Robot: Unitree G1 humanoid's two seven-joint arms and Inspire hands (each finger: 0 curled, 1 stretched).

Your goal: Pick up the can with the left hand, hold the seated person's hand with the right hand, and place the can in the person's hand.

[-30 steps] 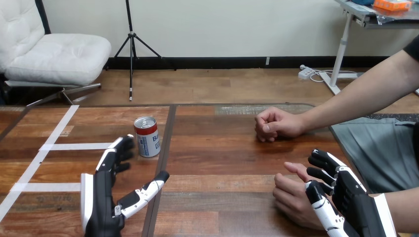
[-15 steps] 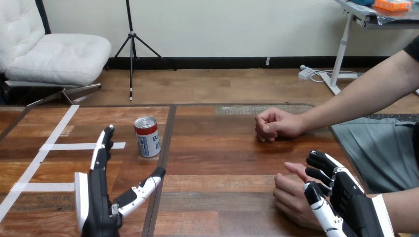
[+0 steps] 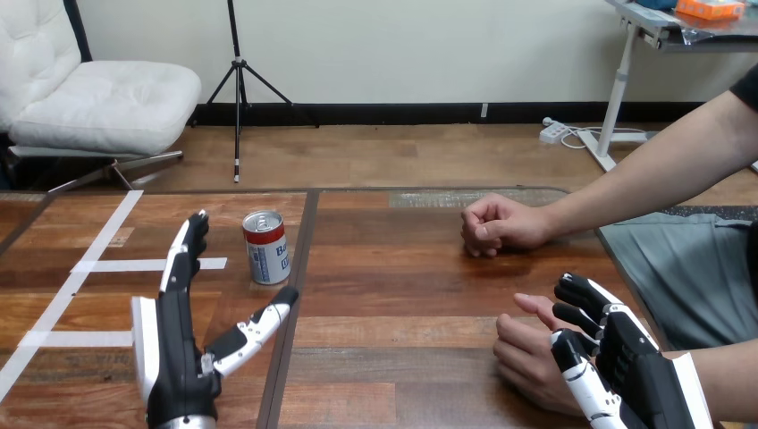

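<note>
A red, white and blue can (image 3: 266, 248) stands upright on the wooden table (image 3: 402, 277), left of the middle seam. My left hand (image 3: 174, 349) is open just short of it and to its left: the straight fingers (image 3: 183, 255) point away from me beside the can, and the thumb (image 3: 255, 326) reaches out below it, not touching. At the lower right my right hand (image 3: 626, 357) is held open above the table by the person's near hand (image 3: 527, 353), with its fingers and thumb not gripping that hand.
The person's other hand (image 3: 496, 225) rests as a loose fist on the table's far right, its forearm running off to the right. White tape lines (image 3: 107, 265) mark the table's left part. The table's right edge is close to my right hand.
My left hand's fingers have straightened from a curl, and the hand has moved a little forward beside the can. The right hand, the person's hands and the can stay put.
</note>
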